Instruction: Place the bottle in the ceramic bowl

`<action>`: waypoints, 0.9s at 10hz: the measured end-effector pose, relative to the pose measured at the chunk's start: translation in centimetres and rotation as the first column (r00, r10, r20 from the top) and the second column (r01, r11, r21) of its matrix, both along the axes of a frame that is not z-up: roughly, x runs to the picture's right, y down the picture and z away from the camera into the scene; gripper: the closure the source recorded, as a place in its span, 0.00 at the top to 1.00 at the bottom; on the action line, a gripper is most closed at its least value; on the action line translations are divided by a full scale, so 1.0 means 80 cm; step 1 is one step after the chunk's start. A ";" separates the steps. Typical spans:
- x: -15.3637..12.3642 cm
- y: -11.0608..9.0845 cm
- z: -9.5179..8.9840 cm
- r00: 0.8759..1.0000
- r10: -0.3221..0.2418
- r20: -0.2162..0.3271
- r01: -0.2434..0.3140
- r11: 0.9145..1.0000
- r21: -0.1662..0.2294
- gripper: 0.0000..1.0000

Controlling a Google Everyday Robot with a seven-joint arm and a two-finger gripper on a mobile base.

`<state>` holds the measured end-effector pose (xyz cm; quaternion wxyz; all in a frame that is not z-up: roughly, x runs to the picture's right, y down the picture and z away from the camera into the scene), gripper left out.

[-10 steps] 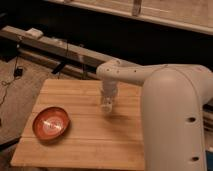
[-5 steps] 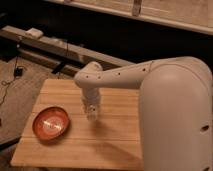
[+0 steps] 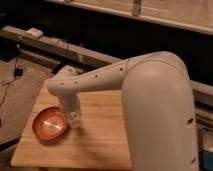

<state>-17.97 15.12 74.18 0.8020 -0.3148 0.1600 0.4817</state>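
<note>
The ceramic bowl (image 3: 49, 124), round and glossy orange-red with a paler centre, sits at the left of the wooden table (image 3: 100, 145). My white arm reaches down from the right. Its gripper (image 3: 73, 117) hangs right beside the bowl's right rim, well above the tabletop. The gripper is shut on a small white oblong thing, the bottle (image 3: 75, 121), whose lower end pokes out toward the bowl's edge. Most of the bottle is hidden by the wrist and hard to tell apart from it.
The big white upper arm (image 3: 160, 110) covers the table's right side. Behind the table runs a dark rail (image 3: 55, 47) with cables, and carpeted floor (image 3: 15, 95) lies to the left. The table's front edge is near the bottom.
The gripper has swung left across the table, from the middle to the bowl's right rim, and has risen a little.
</note>
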 end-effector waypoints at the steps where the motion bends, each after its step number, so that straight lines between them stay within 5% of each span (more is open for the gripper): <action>1: -0.018 0.003 -0.004 0.998 -0.043 0.043 0.043 0.999 0.004 0.00; 4: -0.055 0.009 -0.008 0.984 -0.122 0.127 0.121 0.993 0.016 0.00; 9: -0.102 0.009 0.001 0.963 -0.175 0.202 0.170 0.984 0.042 0.43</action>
